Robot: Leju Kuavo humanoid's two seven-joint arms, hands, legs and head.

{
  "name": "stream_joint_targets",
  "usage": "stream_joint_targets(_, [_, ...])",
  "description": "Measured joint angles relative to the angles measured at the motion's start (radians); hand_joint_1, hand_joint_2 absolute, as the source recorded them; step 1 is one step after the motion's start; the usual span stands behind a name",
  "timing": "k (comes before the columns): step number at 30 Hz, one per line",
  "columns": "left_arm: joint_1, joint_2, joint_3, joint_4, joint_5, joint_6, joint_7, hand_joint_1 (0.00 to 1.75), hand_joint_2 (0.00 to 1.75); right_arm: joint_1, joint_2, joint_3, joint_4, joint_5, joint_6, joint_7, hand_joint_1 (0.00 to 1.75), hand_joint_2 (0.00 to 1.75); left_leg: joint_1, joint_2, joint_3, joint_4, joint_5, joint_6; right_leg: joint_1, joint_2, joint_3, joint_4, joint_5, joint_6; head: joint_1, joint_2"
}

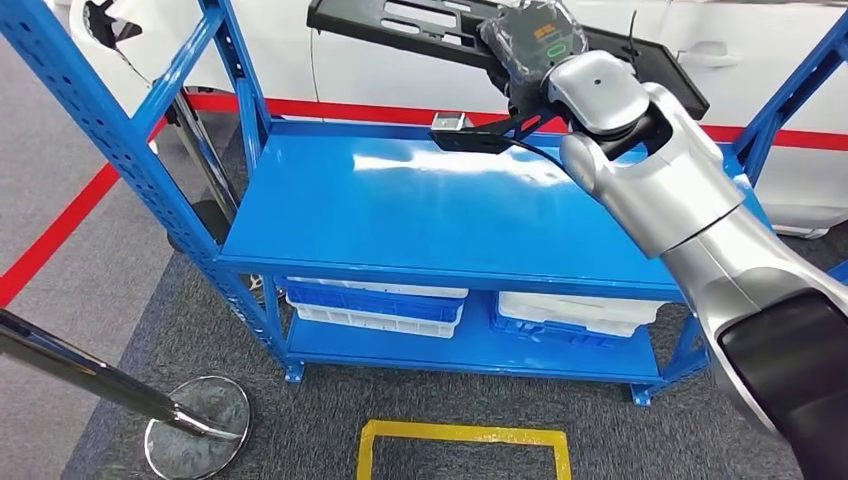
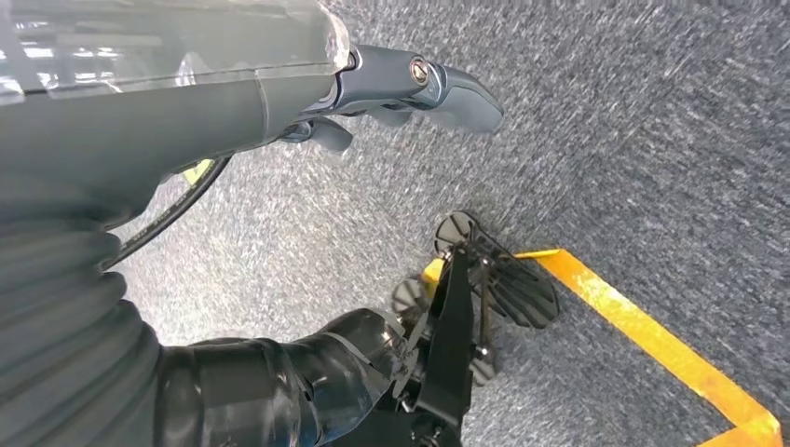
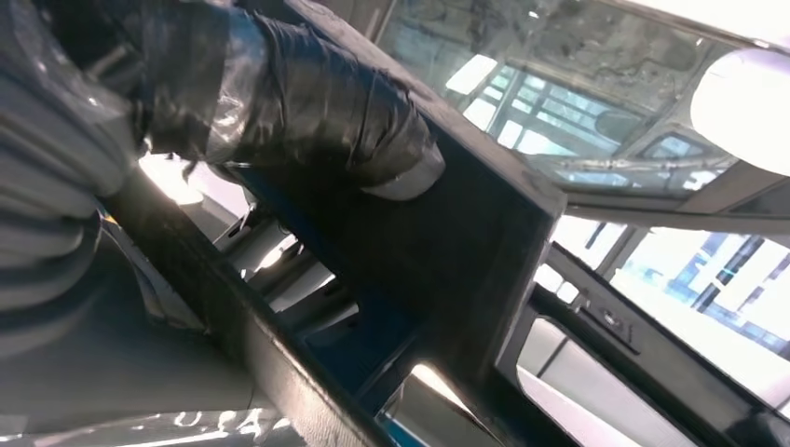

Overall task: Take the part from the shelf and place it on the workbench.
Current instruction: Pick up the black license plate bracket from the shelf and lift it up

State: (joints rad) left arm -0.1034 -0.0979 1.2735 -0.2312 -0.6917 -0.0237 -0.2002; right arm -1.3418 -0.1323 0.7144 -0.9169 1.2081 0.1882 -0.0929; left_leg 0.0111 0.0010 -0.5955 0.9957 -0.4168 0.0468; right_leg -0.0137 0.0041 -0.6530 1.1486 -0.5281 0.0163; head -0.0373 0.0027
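Observation:
A long flat black part [image 1: 400, 25] with cut-outs hangs above the blue shelf's top board [image 1: 400, 210], level with the head view's upper edge. My right hand [image 1: 530, 45] grips it near its right half, and the silver arm reaches up from the lower right. In the right wrist view the taped thumb [image 3: 307, 102] presses on the black part [image 3: 466, 251], which hides the fingers. My left hand [image 2: 410, 88] hangs over grey carpet and holds nothing, its fingers loosely apart.
The shelf's blue uprights [image 1: 110, 130] frame the top board. White and blue trays [image 1: 375, 305] lie on the lower board. A chrome stanchion base [image 1: 195, 425] stands at the lower left. A yellow floor marking [image 1: 465, 440] lies in front, and a white car [image 1: 720, 60] is behind.

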Motion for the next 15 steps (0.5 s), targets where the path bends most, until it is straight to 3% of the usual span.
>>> stream_joint_targets(2, [0.000,0.000,0.000,0.000,-0.001,0.000,0.001,0.00,1.75,0.005,-0.002,0.002,0.009,0.000,0.000,-0.001,1.75,1.75,0.000,0.000,-0.003,0.002,0.000,0.001,-0.003,-0.001,-0.052,0.120,-0.048,0.003,0.000,0.000])
stream_joint_targets(3, [-0.001,0.000,0.000,0.000,-0.001,0.000,0.001,0.00,1.75,0.009,-0.002,0.004,0.014,0.000,0.000,-0.002,1.75,1.75,0.001,0.000,-0.004,0.005,0.000,0.000,-0.005,-0.001,-0.061,0.141,-0.046,0.005,0.000,0.000])
stream_joint_targets(4, [-0.001,-0.001,0.000,0.000,-0.001,0.000,0.002,0.00,1.75,0.011,-0.002,0.005,0.019,0.000,0.000,-0.002,1.75,1.75,0.002,-0.001,-0.006,0.009,-0.001,-0.001,-0.008,-0.001,-0.052,0.123,-0.025,0.006,0.000,0.000])
stream_joint_targets(6, [0.000,-0.002,0.000,0.000,-0.001,-0.001,0.002,0.00,1.75,0.010,-0.002,0.006,0.025,0.001,0.000,-0.002,1.75,1.75,0.003,-0.003,-0.011,0.022,-0.007,-0.009,-0.013,-0.003,0.003,0.007,0.039,0.007,0.000,0.000])
stream_joint_targets(8, [-0.001,-0.002,0.000,0.000,-0.001,-0.001,0.003,0.00,1.75,0.007,-0.001,0.007,0.030,0.002,-0.001,-0.004,1.75,1.75,0.001,-0.005,-0.022,0.037,-0.011,-0.020,-0.011,-0.002,0.041,-0.082,0.071,0.004,0.000,0.000])
stream_joint_targets(10, [-0.002,-0.002,0.000,0.000,-0.001,-0.002,0.004,0.00,1.75,0.006,0.001,0.009,0.036,0.002,-0.003,-0.008,1.75,1.75,0.000,-0.007,-0.031,0.043,-0.007,-0.032,-0.003,-0.001,0.040,-0.094,0.073,-0.003,-0.001,0.000])
stream_joint_targets(12, [-0.002,-0.003,0.000,0.000,-0.001,-0.003,0.006,0.00,1.75,0.006,0.002,0.010,0.044,0.001,-0.004,-0.012,1.75,1.75,0.003,-0.009,-0.037,0.046,-0.010,-0.043,-0.004,-0.003,0.034,-0.098,0.083,-0.017,-0.001,0.000])
stream_joint_targets(13, [-0.001,-0.004,-0.001,0.000,-0.002,-0.004,0.007,0.00,1.75,0.004,0.003,0.010,0.048,-0.001,-0.005,-0.015,1.75,1.75,0.005,-0.008,-0.046,0.065,-0.027,-0.048,-0.005,-0.005,0.032,-0.102,0.088,-0.026,-0.001,0.000])
stream_joint_targets(15, [-0.001,-0.006,-0.001,0.000,-0.002,-0.005,0.009,0.00,1.75,-0.001,0.008,0.010,0.057,-0.009,-0.007,-0.023,1.75,1.75,0.007,-0.007,-0.085,0.161,-0.094,-0.055,-0.005,-0.006,0.024,-0.108,0.099,-0.042,-0.002,0.000])
